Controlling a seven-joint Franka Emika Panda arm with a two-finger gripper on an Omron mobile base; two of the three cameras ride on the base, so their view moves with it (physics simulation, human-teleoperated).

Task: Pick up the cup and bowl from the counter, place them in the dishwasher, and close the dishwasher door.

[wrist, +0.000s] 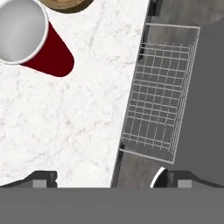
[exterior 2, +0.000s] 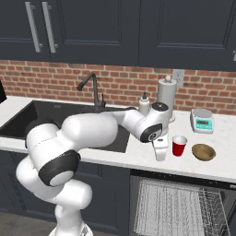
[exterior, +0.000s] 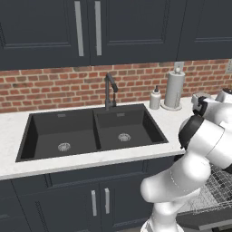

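My end effector (exterior 2: 160,154) hangs over the front edge of the counter (exterior 2: 138,156), fingers spread wide and holding nothing. The cup (exterior 2: 179,145) stands upright just beside it, near the front edge, with the bowl (exterior 2: 203,151) just beyond the cup. Below the edge, the dishwasher (exterior 2: 184,203) is open with its wire rack (wrist: 159,92) pulled out. Step in hand, as I judge it: approach to object 1 of 2, the cup. Next move calls for shifting sideways until the fingers straddle the cup, then closing.
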